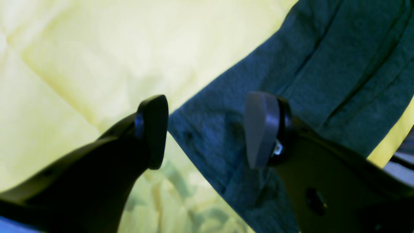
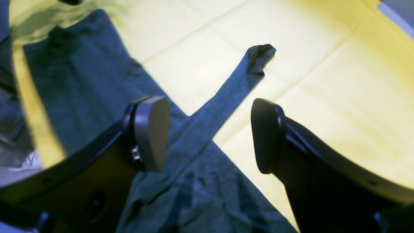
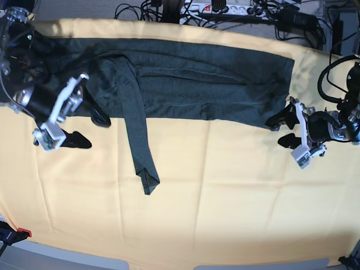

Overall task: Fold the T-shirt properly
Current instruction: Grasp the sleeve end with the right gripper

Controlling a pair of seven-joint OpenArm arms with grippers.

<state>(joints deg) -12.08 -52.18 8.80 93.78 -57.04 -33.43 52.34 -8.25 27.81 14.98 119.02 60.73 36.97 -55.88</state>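
The table [image 3: 225, 225] is covered edge to edge by a pale yellow tablecloth [image 3: 236, 185] with faint fold creases running across it. Lying flat on the cloth along the far side is the dark grey-green T-shirt [image 3: 202, 84], folded into a long band. One long sleeve [image 3: 138, 146] trails out from it toward the near edge, cuff resting on bare cloth.

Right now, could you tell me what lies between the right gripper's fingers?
In the right wrist view, the T-shirt's sleeve runs across the open gap of the right gripper, with yellow tablecloth beside it.
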